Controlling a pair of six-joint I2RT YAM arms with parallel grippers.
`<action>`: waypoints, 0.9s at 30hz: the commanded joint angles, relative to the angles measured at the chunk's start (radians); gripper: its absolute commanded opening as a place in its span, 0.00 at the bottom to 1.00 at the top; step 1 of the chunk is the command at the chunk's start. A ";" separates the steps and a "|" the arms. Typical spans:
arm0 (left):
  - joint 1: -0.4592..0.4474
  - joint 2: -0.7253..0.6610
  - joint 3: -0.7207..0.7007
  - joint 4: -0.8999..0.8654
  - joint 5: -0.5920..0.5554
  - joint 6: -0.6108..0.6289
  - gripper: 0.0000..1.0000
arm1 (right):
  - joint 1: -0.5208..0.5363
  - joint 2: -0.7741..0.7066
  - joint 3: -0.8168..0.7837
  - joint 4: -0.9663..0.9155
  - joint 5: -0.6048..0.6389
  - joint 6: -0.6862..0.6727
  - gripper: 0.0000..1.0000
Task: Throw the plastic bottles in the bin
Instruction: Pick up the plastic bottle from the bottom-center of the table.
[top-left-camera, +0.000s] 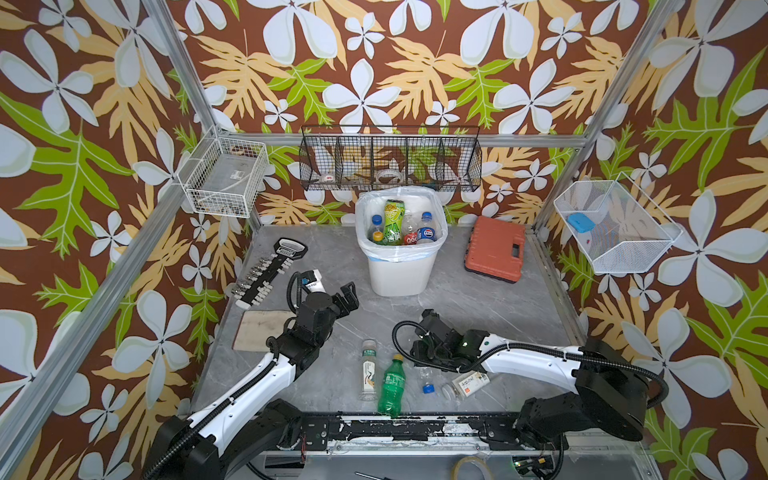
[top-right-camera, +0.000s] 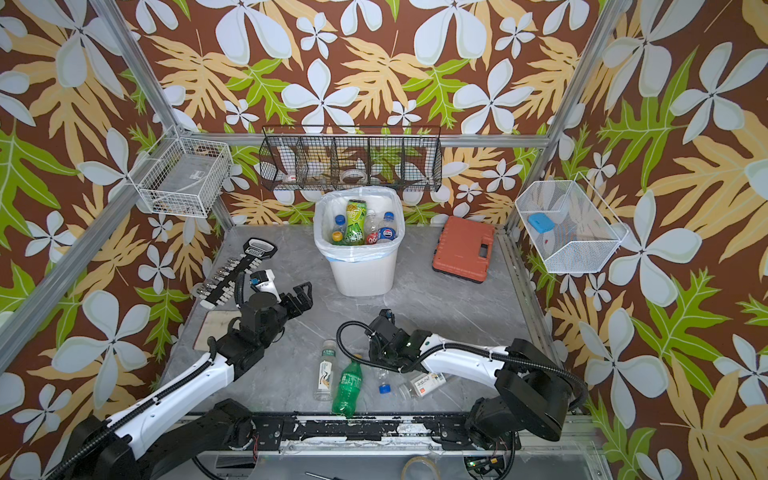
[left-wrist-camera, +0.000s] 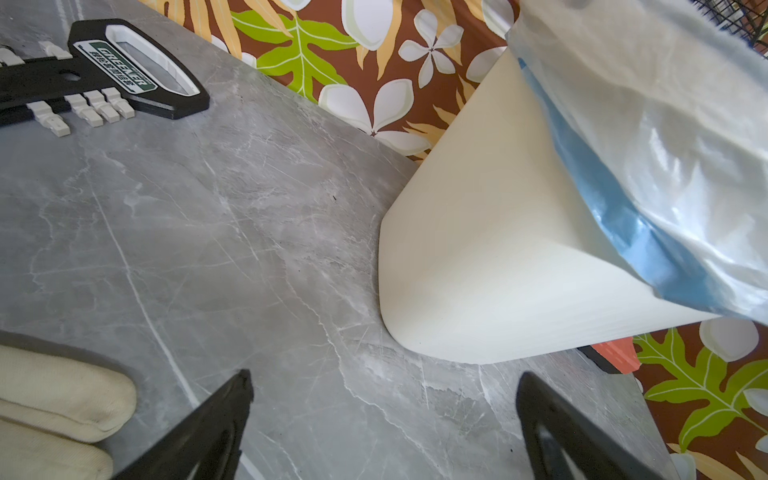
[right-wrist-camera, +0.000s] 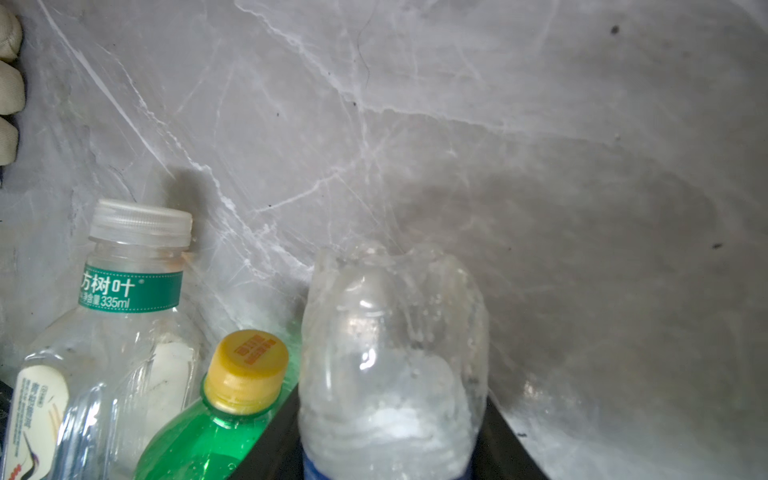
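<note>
My right claw (right-wrist-camera: 392, 399) grips the clear bottle (right-wrist-camera: 390, 316) by its body, likely light, slick and crushable; my left claw (left-wrist-camera: 384, 415) gapes empty.

Walls (top-left-camera: 374, 62) covered in brown paper with white flowers and green leaves, grey stone-look table (top-left-camera: 498, 299), silver metal bars (top-left-camera: 187, 70) set in the corners, black wire basket (top-left-camera: 461, 166) hung up
</note>
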 joint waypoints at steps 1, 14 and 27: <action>0.001 0.005 0.000 0.014 -0.010 0.000 1.00 | -0.006 -0.014 0.029 -0.022 0.065 -0.038 0.49; 0.001 0.032 -0.023 0.025 -0.018 -0.008 1.00 | -0.165 -0.181 0.287 -0.050 0.266 -0.276 0.49; 0.006 0.022 -0.056 0.010 -0.026 -0.019 1.00 | -0.269 0.017 0.775 0.189 0.293 -0.552 0.51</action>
